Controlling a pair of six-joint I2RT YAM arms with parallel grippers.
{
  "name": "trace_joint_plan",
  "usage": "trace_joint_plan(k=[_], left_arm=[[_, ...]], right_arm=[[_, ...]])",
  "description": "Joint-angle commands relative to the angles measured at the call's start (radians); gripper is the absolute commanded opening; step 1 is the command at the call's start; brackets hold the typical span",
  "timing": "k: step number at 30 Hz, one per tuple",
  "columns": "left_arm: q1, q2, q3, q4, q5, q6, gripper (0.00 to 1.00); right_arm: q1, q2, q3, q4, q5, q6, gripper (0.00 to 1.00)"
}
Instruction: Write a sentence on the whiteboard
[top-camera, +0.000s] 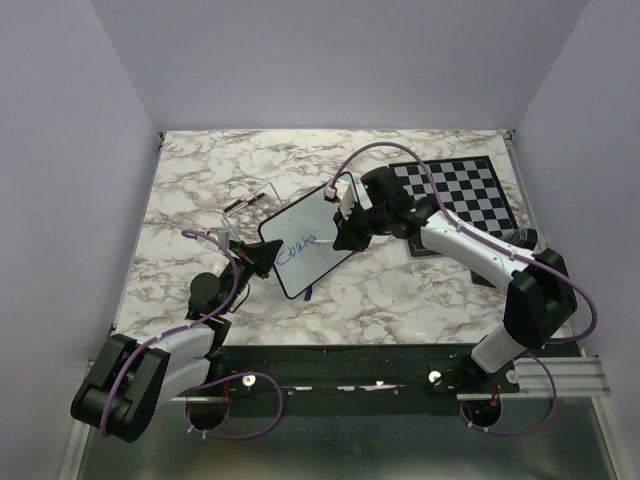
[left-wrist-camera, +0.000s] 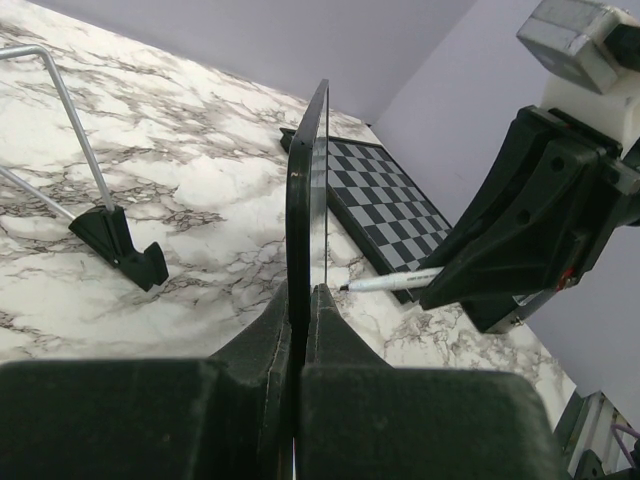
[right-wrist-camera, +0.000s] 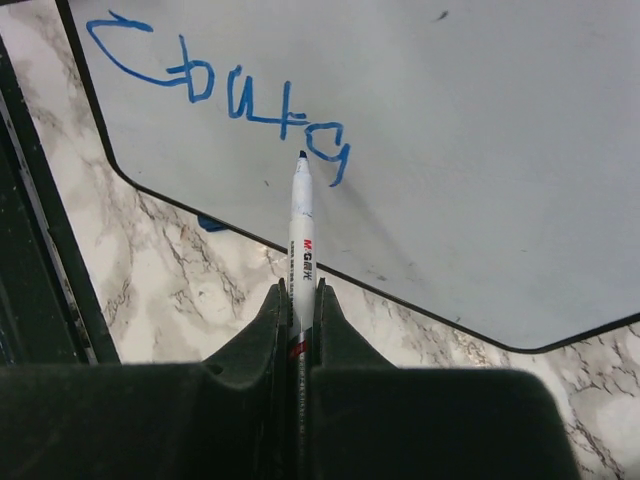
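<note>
The right gripper grips the marker along its jaws, tip pointing at the whiteboard just beside the last letter of the blue sentence; the left gripper pinches the board's edge, steadying it.

Blue lettering on white, black-framed whiteboard; white marker; black-and-white checkered chessboard; grey-veined white marble table.

The whiteboard was glossy and smooth, table looked like polished marble, my marker was white plastic, my fingers were matt black plastic.
</note>
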Motion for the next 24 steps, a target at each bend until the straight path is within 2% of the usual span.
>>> trace_joint_plan(k=[1, 8, 24], left_arm=[[-0.011, 0.010, -0.032, 0.036, 0.048, 0.024, 0.00], [-0.009, 0.009, -0.030, 0.036, 0.051, 0.021, 0.00], [-0.009, 0.016, -0.023, 0.036, 0.057, 0.022, 0.00]], right_arm=[[-0.045, -0.038, 0.003, 0.014, 0.001, 0.027, 0.01], [-0.070, 0.000, 0.003, 0.036, 0.049, 0.049, 0.01], [-0.068, 0.000, 0.001, 0.048, -0.014, 0.033, 0.01]])
